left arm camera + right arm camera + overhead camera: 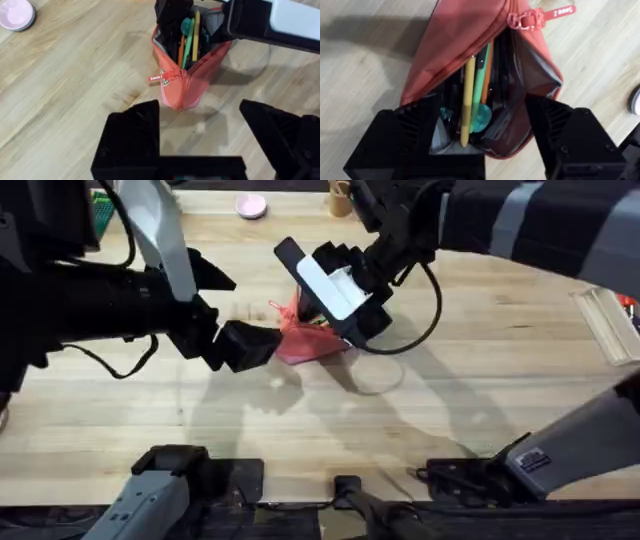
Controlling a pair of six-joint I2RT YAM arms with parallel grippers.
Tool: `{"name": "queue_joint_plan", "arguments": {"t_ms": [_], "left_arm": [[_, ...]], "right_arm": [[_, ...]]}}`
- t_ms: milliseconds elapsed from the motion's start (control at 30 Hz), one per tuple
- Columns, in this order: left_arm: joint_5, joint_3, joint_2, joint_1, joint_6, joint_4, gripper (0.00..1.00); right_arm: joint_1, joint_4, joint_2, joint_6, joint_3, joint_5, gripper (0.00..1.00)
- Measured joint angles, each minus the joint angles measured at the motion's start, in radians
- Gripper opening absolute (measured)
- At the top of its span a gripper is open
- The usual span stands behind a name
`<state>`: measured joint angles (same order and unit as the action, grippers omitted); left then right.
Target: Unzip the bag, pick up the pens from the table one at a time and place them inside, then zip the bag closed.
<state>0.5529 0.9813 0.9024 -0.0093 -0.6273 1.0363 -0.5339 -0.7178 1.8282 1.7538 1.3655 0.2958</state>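
- Far left, the left arm's black two-finger gripper (262, 343) hovers well above the light-wood butcher-block table (150, 430), right at the zipper-pull end of the pouch. In its wrist view the fingers are spread wide with nothing between them, and the pouch end sits just ahead of the gap. My guess is it's lined up to go for the pull tab.
- In the middle, the soft coral-pink fabric pencil pouch (192, 82) lies on the table with its mouth gaping. The small red zipper pull tab (163, 77) hangs at the closed end, so the zip is basically run all the way open.
- Inside the pouch you can see the slim yellow pen (468, 100) and the slim light green pen (481, 90), side by side among some other stuff. Looks like both are already in, so only the zipping is left.
- On the right, the right arm's black gripper (480, 145) is over the open end, fingers spread and straddling the mouth. It seems to have just let a pen go into the pouch, and is not pinching anything.
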Motion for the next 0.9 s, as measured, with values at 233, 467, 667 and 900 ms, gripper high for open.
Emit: {"name": "queue_joint_plan", "arguments": {"t_ms": [233,467,667,900], "left_arm": [[0.000,0.000,0.000,0.000,0.000,0.000,0.995],[0.000,0.000,0.000,0.000,0.000,0.000,0.994],[0.000,0.000,0.000,0.000,0.000,-0.001,0.995],[0.000,0.000,0.000,0.000,0.000,-0.001,0.995]], "right_arm": [[0.000,0.000,0.000,-0.002,0.000,0.000,0.996],[0.020,-0.014,-0.025,-0.078,0.000,0.013,0.996],[0.041,-0.069,-0.104,-0.128,-0.001,0.027,0.996],[0.067,-0.110,-0.192,-0.163,-0.002,0.035,0.996]]}}
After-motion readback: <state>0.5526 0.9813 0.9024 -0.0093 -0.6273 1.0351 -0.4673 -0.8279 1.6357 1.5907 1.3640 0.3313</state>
